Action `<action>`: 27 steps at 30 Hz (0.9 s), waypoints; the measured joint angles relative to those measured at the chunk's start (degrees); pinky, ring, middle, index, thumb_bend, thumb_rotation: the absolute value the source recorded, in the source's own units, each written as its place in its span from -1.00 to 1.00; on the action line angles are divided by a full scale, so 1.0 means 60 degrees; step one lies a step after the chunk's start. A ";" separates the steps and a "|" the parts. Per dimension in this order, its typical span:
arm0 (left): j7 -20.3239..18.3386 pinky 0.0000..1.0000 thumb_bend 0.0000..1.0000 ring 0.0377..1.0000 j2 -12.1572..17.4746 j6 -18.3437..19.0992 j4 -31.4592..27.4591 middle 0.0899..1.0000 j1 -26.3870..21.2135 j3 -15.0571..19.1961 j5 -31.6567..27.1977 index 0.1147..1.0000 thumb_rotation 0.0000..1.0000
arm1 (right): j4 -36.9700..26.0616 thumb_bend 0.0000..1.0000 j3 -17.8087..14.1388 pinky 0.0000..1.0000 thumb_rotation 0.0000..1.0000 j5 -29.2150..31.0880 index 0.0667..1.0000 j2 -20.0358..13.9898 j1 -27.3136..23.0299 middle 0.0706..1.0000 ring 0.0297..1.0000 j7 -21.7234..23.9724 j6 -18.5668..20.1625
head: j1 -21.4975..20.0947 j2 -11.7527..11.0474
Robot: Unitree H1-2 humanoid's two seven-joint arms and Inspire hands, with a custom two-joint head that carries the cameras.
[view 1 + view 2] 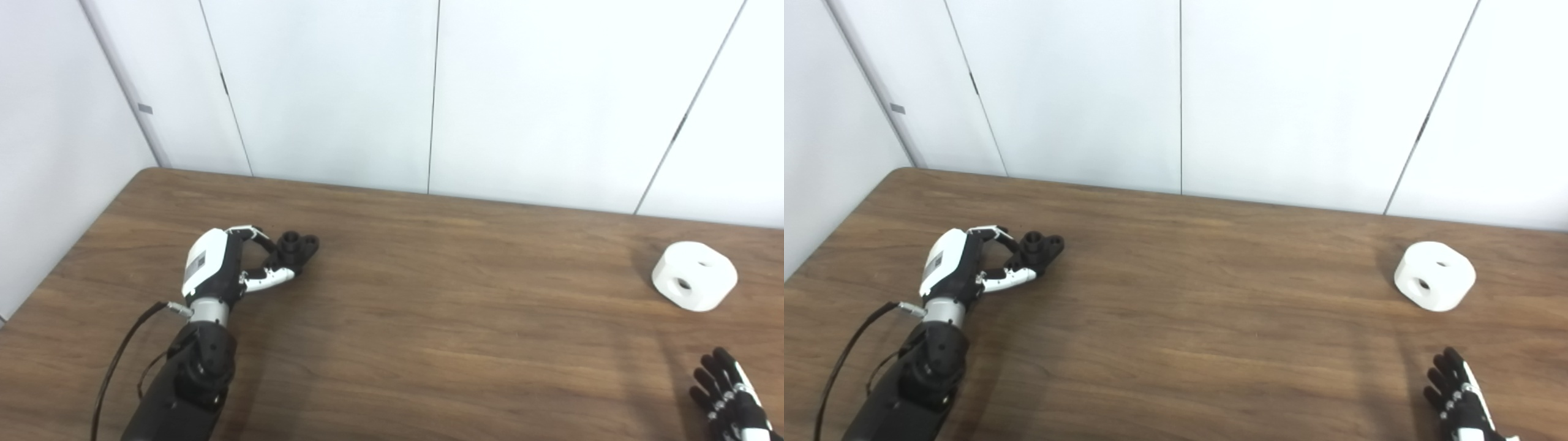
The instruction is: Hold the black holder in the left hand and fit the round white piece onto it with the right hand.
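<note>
The black holder (298, 246) lies on the wooden table (429, 318) at the left. My left hand (229, 264) is right beside it, fingers curved with their tips touching its near end and the thumb just under it; the hand stays open, not clamped. Far off at the right, the round white piece (694, 275) with two holes rests on the table. My right hand (729, 395) is low at the bottom right corner, well short of the white piece, its fingers spread and holding nothing.
White wall panels (429, 92) rise straight behind the table's far edge. The table's left edge (67, 257) runs close to my left arm. A black cable (116, 361) hangs from the left wrist.
</note>
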 measured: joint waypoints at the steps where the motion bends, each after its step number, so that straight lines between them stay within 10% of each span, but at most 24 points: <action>1: -0.0146 0.78 0.03 0.77 -0.0059 0.0026 -0.0313 0.55 0.0146 -0.0064 0.0031 -0.16 -0.91 | -0.0010 0.22 0.0014 0.91 1.00 -0.0021 0.93 0.0001 0.0001 0.91 0.89 0.0002 0.0008 | -0.0029 0.0015; 20: -0.1046 0.64 0.03 0.75 -0.1505 -0.1027 -0.2981 0.56 0.2653 -0.1110 0.0056 -0.16 -0.92 | -0.0362 0.12 0.0189 0.84 1.00 -0.0202 0.89 0.0058 0.0050 0.88 0.87 -0.0078 0.0411 | -0.1010 0.0249; 27: -0.1199 0.93 0.03 0.79 -0.1559 -0.1911 -0.2989 0.59 0.3062 -0.1662 0.0360 -0.17 -0.91 | -0.0457 0.14 0.0280 0.86 1.00 -0.0332 0.90 0.0100 0.0125 0.88 0.88 -0.0142 0.0490 | -0.1391 0.0468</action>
